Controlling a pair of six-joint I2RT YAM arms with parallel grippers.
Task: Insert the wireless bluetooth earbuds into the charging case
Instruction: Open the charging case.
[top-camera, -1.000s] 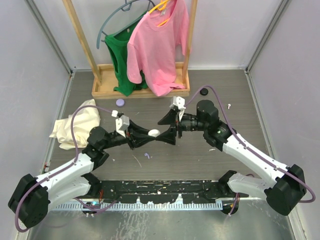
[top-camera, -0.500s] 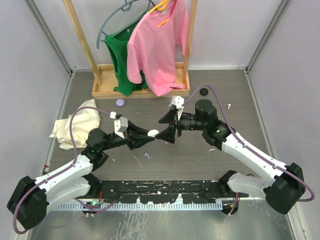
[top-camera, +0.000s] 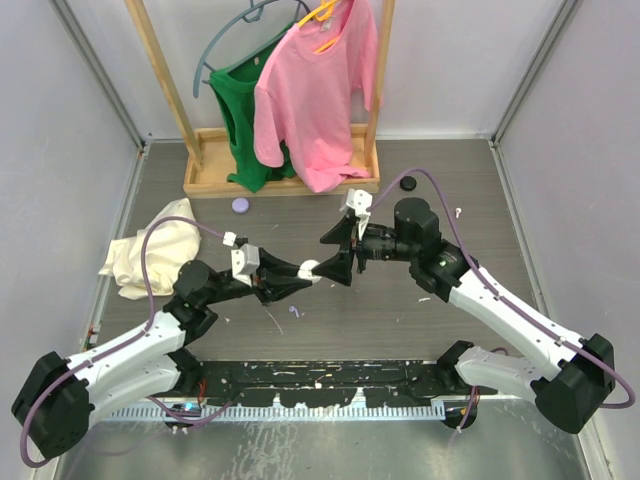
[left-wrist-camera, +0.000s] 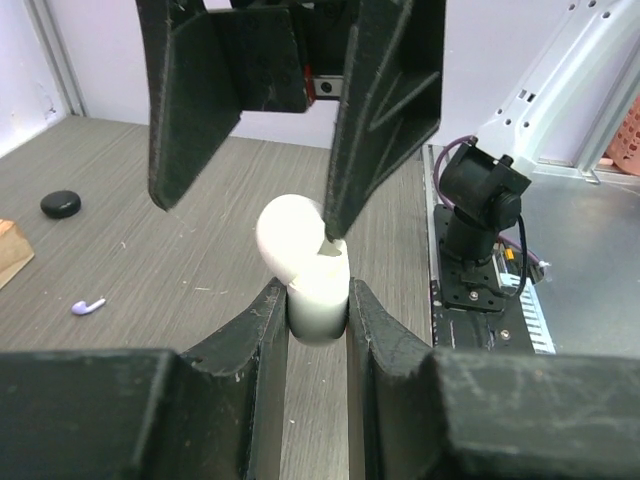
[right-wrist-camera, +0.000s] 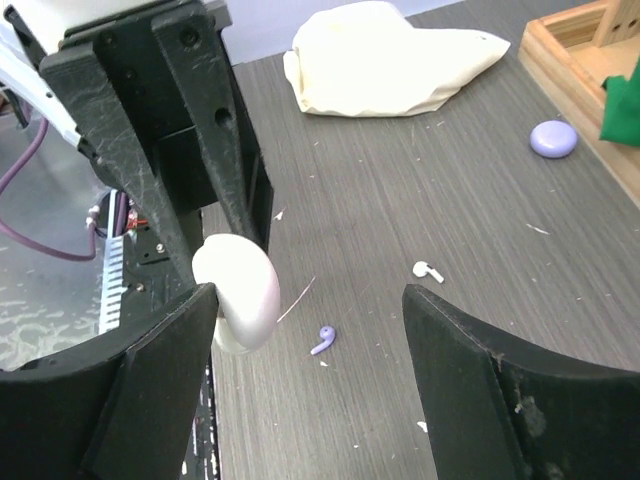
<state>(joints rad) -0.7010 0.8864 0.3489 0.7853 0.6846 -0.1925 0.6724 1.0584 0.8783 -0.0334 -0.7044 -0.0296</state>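
Table (top-camera: 480, 200), near part: one lilac earbud (right-wrist-camera: 322, 339) and one white earbud (right-wrist-camera: 428, 270), lying loose and apart on the surface. Above them: left gripper (left-wrist-camera: 316, 290) clamped on the base of the white charging case (left-wrist-camera: 305, 262), lid hinged open; right gripper (right-wrist-camera: 310, 300) spread wide with nothing between its fingers, one fingertip at the case's open mouth. Farther back: cream cloth (right-wrist-camera: 390, 55); small lilac case (right-wrist-camera: 553, 138).

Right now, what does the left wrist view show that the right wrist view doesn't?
Only left wrist: a black oval case, and a finger tip of the open right hand at the open mouth of the white egg-shaped charging case. Only right wrist: a tiny white stemmed earbud, a round lilac case, a cream cloth. Both: the charging case clamped in the left hand, and a lilac stemmed earbud.
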